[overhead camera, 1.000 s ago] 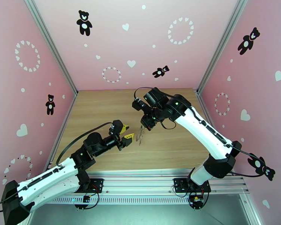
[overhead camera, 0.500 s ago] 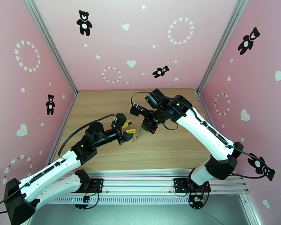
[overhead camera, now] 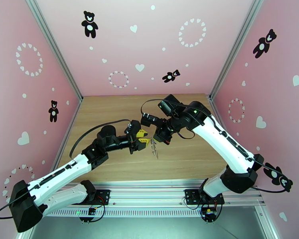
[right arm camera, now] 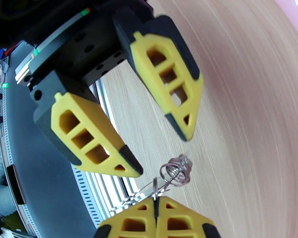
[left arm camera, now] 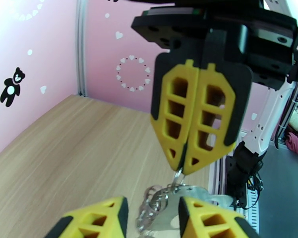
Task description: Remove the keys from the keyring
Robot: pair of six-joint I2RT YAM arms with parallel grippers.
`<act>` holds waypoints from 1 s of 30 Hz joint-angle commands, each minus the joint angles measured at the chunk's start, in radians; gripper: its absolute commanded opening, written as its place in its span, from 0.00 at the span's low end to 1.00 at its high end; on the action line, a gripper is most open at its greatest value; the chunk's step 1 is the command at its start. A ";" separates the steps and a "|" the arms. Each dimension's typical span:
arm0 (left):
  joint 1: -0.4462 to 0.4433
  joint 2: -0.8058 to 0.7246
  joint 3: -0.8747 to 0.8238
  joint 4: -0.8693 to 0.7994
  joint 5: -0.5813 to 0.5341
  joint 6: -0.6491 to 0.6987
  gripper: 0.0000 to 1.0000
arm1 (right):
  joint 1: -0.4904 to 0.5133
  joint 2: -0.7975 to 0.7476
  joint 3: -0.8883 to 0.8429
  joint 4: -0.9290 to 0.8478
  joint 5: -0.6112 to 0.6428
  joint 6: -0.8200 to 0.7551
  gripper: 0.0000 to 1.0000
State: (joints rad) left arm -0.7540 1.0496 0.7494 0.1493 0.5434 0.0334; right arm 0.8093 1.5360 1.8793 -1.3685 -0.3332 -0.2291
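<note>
Right tool (left arm camera: 183, 168) pinches keyring (left arm camera: 178, 180); left tool (right arm camera: 161, 153) spread.

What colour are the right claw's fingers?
The fingers are yellow, edged black; clearest in the left wrist view.

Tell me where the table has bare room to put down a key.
Free: the far strip of table along the back wall, and the near-centre wood before the rail. Crowded: the middle, where left gripper and right gripper meet at the hanging keyring.

No legible text, labels or numbers anywhere.
</note>
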 commanded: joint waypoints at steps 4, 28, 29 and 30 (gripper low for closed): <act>0.006 0.023 0.041 0.036 0.080 -0.007 0.33 | -0.002 -0.025 0.027 -0.014 -0.032 -0.042 0.00; 0.005 0.041 0.088 0.041 0.144 0.001 0.30 | -0.002 -0.085 -0.027 0.021 -0.079 -0.076 0.00; 0.006 0.042 0.088 0.047 0.159 -0.006 0.30 | -0.002 -0.085 -0.030 0.027 -0.071 -0.075 0.00; 0.005 0.043 0.088 0.052 0.172 -0.011 0.30 | -0.002 -0.086 -0.031 0.034 -0.058 -0.071 0.00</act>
State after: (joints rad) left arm -0.7486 1.0874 0.7986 0.1719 0.6338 0.0402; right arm 0.8036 1.4693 1.8618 -1.3594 -0.3870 -0.2962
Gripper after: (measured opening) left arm 0.298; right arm 0.029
